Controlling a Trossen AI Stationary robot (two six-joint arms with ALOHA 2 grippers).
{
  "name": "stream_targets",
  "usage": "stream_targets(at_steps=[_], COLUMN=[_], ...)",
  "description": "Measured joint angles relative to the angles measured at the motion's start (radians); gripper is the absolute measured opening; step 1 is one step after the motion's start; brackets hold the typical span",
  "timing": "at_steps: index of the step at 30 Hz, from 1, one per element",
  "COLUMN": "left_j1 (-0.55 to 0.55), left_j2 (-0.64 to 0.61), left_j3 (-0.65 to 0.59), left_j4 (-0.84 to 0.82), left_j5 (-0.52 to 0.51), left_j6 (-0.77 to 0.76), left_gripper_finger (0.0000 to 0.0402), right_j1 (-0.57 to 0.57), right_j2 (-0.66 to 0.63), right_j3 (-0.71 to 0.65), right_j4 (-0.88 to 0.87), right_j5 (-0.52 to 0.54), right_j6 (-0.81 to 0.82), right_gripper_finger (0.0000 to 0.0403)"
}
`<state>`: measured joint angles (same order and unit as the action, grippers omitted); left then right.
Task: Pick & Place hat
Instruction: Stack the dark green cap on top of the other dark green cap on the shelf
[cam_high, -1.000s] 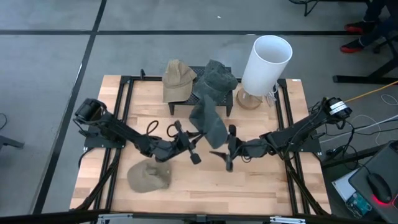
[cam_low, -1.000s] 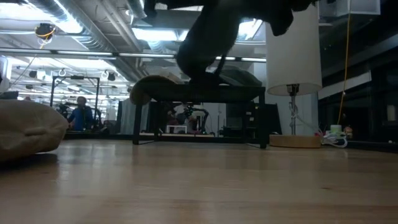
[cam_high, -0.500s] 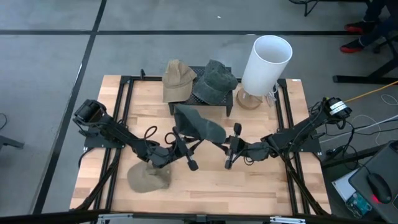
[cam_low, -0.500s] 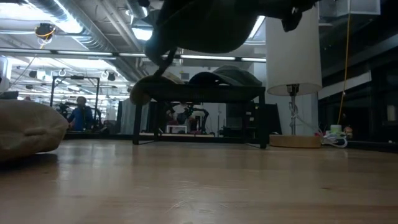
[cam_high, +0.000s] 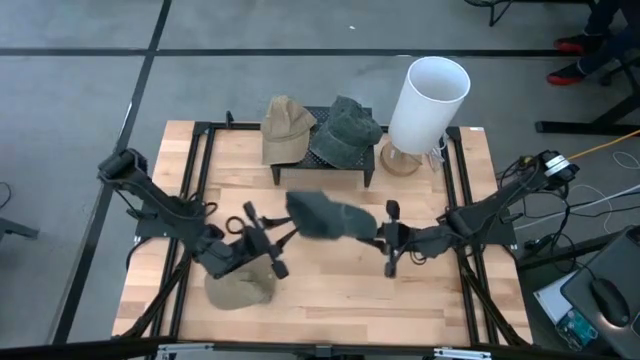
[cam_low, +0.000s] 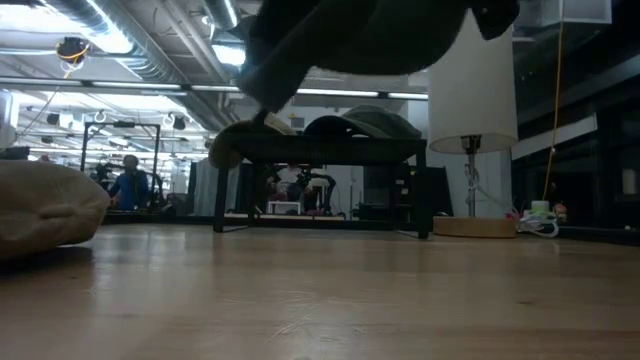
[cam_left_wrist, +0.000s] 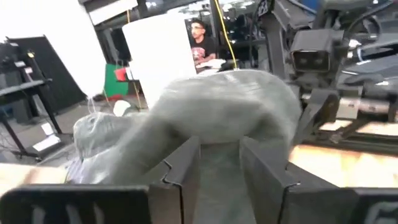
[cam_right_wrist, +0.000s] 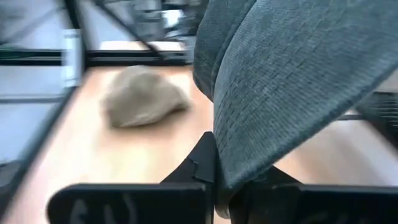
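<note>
High view: grey cap (cam_high: 325, 216) hangs mid-bench, right pincer (cam_high: 389, 238) clamped on its three o'clock edge; left pincer (cam_high: 262, 240), at nine o'clock, stands part-open and empty. Best carry level, keeping brim clear of the rack (cam_high: 345, 165).

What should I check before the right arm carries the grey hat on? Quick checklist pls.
1. Right gripper shut on the grey hat: ok; right wrist view shows the fabric pinched between its fingers.
2. Left gripper clear of that hat: ok in the high view, jaws parted and nothing between them.
3. Hat clear of the table: ok; low view shows it hanging well above the wood.
4. Free spot on the black rack: cannot tell; a tan hat and another grey hat already sit there.
5. Lamp beside the rack: upright, ok.
6. Tan hat on the table: lies near the left gripper, ok.
</note>
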<state>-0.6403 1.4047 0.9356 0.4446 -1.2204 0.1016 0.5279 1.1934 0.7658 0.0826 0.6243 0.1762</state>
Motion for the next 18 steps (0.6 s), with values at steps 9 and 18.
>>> stream_targets(at_steps=[9, 18], left_j1=[-0.053, 0.122], left_j2=[-0.156, -0.127], left_j3=[0.0, -0.001], left_j4=[-0.553, -0.686], left_j5=[0.015, 0.438], left_j6=[-0.453, -0.638], left_gripper_finger=[0.012, 0.0115], right_j1=[0.055, 0.067], right_j2=[-0.036, -0.03], right_j3=[0.0, 0.0], right_j4=[-0.014, 0.1], right_j5=[-0.343, -0.486], right_j6=[0.03, -0.058], right_gripper_finger=[0.0014, 0.0014])
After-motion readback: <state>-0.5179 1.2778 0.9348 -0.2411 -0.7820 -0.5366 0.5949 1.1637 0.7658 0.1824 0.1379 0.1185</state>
